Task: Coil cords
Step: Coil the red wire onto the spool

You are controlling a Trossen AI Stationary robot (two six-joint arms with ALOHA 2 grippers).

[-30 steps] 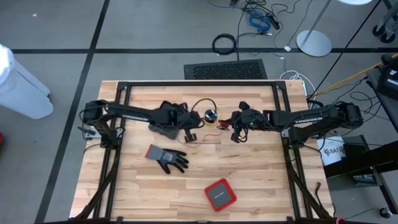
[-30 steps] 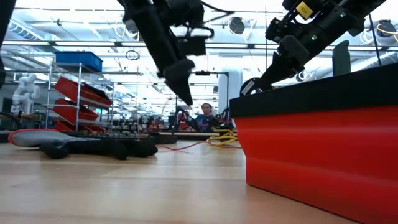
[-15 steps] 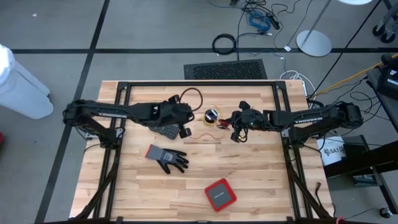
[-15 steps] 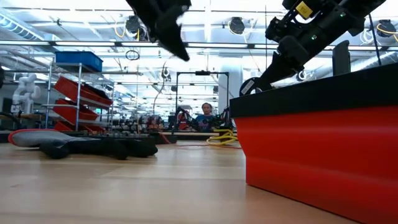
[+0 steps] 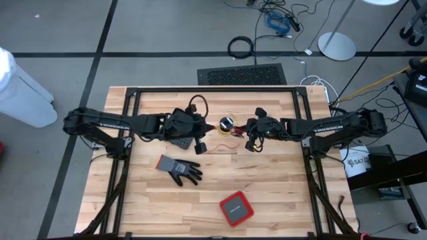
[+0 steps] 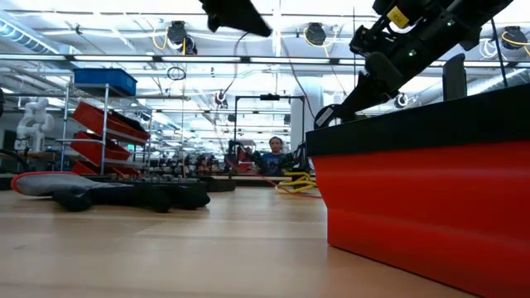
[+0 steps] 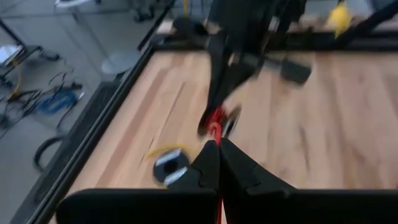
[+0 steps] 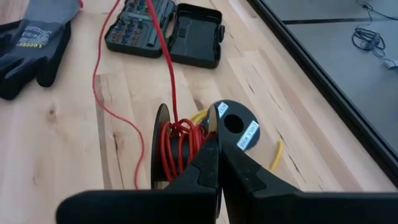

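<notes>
Left pincer (image 5: 198, 148), closed on the thin red wire (image 8: 166, 53), has pulled back toward its own side and risen since a second ago; wire now runs taut, so winding can proceed. Right pincer (image 5: 251, 144), closed on the red coiled bundle (image 8: 180, 146), stays put. Wire's long axis spans pincer to pincer across the wooden bench (image 5: 280, 193).

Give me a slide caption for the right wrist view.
Right hand shut on red wire coiled beside yellow wire.
</notes>
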